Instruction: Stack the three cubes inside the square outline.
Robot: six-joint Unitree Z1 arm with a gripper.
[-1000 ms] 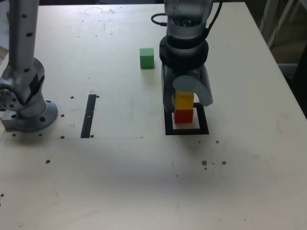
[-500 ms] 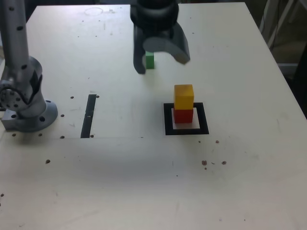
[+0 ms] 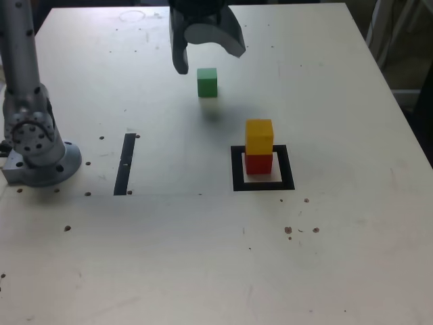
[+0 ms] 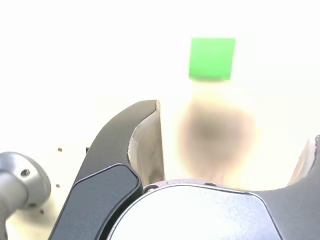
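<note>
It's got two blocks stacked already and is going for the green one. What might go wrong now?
1. The pincer hangs open above and beside the green cube, not squarely over it; a poor approach could nudge the cube away.
2. The yellow cube sits on the red cube in the square outline. Setting green on that narrow tower could topple it.
</note>
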